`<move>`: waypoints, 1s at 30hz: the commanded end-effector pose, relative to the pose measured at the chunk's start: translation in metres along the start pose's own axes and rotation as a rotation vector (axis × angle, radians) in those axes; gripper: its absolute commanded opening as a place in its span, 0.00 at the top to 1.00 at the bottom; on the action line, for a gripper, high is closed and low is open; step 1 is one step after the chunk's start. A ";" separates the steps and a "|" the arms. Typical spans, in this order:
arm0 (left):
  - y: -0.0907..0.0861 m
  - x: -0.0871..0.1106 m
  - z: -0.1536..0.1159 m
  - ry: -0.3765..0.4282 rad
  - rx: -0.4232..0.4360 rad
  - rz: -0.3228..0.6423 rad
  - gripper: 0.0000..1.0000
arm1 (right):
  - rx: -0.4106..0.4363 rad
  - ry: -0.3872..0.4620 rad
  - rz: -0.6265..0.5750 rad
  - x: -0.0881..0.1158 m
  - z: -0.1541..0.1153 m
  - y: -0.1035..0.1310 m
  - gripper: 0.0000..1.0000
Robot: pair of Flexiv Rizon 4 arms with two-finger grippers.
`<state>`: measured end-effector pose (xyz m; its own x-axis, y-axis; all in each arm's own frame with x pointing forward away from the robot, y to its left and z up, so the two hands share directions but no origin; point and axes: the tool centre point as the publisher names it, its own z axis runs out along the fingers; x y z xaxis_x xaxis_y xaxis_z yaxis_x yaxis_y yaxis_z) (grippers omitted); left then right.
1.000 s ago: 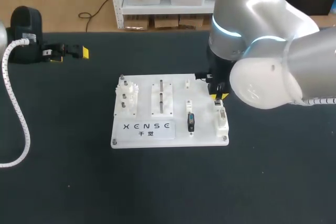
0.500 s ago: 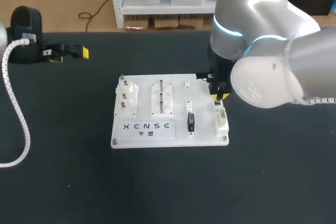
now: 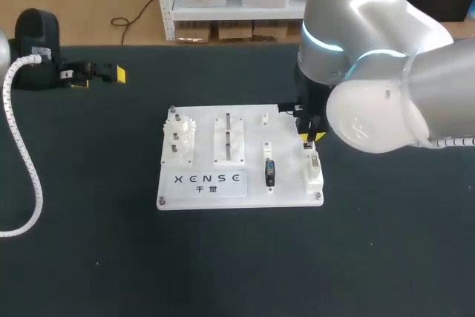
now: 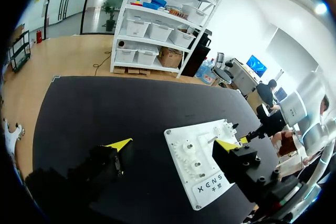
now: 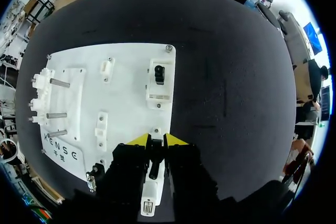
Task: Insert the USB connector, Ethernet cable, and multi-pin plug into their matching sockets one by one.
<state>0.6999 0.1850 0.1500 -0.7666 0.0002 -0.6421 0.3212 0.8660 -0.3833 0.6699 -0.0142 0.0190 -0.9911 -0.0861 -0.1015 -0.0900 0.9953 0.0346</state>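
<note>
White board (image 3: pixel 289 183) sits near the middle of the black table (image 3: pixel 96 257), printed label along its front edge.

Right gripper (image 5: pixel 156 141) is over the board's right edge. Its yellow tips are drawn close together and clamped on a dark connector (image 5: pixel 154 160) from both sides. Cannot tell which of the three plugs it is. The connector hangs between the fingers, right at the back end of a long white socket block (image 3: pixel 315 172) at the board's front right corner. Contact with the block looks likely but is not certain.

A second socket block (image 5: pixel 160 77), with a dark opening, lies ahead of the gripper toward the board's back right corner.

Black plug (image 3: pixel 269 172) stands in a narrow white holder just left of the long block, near the front edge.

Gear block (image 3: pixel 182 139) is on the board's left side. Three upright metal posts (image 3: pixel 228 135) stand on a white base at the middle.

Left gripper (image 4: pixel 172 145) is at the table's back left, well apart from the board. Its fingers are spread wide with nothing between them.
</note>
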 end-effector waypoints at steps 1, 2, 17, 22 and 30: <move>0.000 0.000 0.000 0.000 0.000 0.000 0.00 | 0.000 -0.002 -0.002 0.002 0.000 0.001 1.00; 0.000 0.000 0.000 0.000 0.000 0.000 0.00 | 0.000 -0.002 -0.001 0.002 0.000 0.001 1.00; 0.000 0.000 0.000 0.000 0.000 0.000 0.00 | 0.005 -0.004 0.003 0.002 0.004 0.000 1.00; 0.000 0.000 0.000 0.000 0.000 0.000 0.00 | -0.002 -0.007 0.007 0.000 0.004 0.002 1.00; 0.000 0.000 0.000 0.000 0.000 0.000 0.00 | -0.008 -0.008 0.008 0.000 0.006 0.004 1.00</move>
<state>0.6999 0.1850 0.1500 -0.7666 0.0002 -0.6421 0.3213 0.8660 -0.3833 0.6704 -0.0105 0.0165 -0.9911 -0.0799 -0.1064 -0.0849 0.9955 0.0428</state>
